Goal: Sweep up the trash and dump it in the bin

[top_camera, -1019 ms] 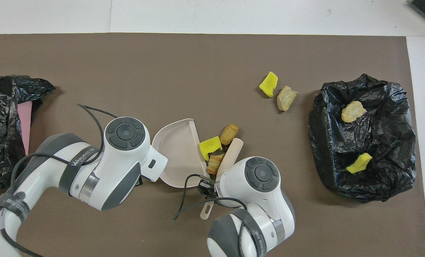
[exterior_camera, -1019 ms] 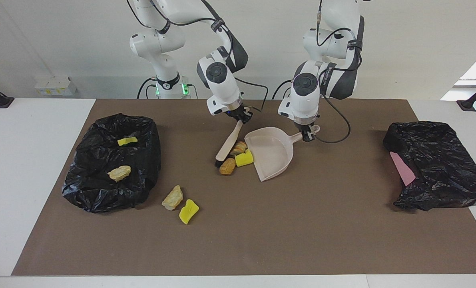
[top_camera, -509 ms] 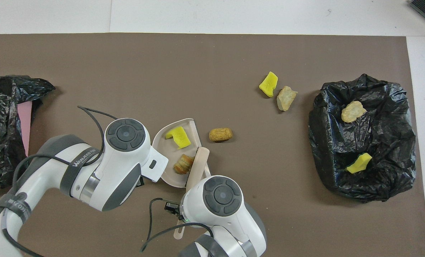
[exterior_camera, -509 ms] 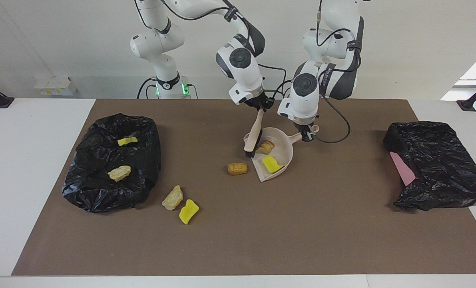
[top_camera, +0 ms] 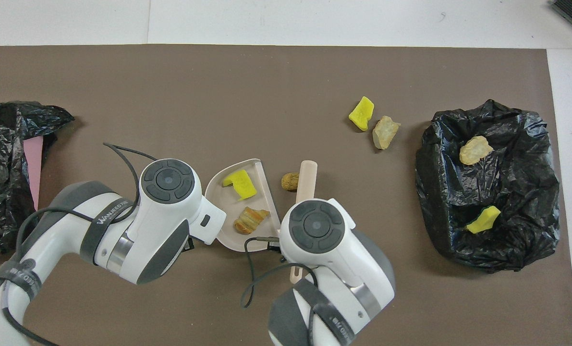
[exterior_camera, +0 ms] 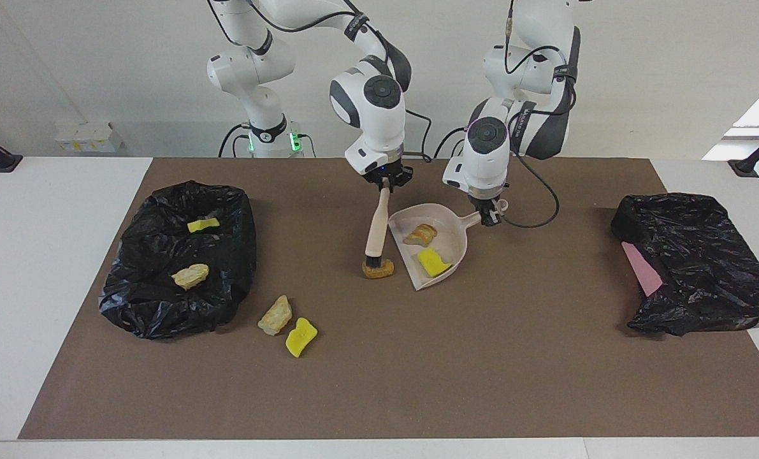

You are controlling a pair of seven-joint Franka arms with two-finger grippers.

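Trash lies in four spots on the brown mat [exterior_camera: 379, 382]. A yellow chunk [exterior_camera: 433, 262] and a tan lump [exterior_camera: 420, 234] sit in the dustpan [exterior_camera: 459, 242]. A brown lump [exterior_camera: 379, 269] sits on the mat just off the pan's open lip, toward the right arm's end, touching the brush [exterior_camera: 376, 229] bristles. A tan piece [exterior_camera: 275, 315] and a yellow piece [exterior_camera: 301, 336] lie close together, farther from the robots, in the overhead view at about 2 o'clock from the pan. Two more, yellow [exterior_camera: 202, 224] and tan [exterior_camera: 190, 275], rest on the black bag [exterior_camera: 150, 299] at the right arm's end.

Right gripper [exterior_camera: 385, 180] clasps the brush handle from above, brush nearly level with bristles down, off the mat. Left gripper [exterior_camera: 491, 217] pinches the dustpan's handle [exterior_camera: 474, 220], at 2 o'clock from the tray in the facing view. Another black bag [exterior_camera: 704, 268] with a pink sheet [exterior_camera: 640, 268] lies at the left arm's end.
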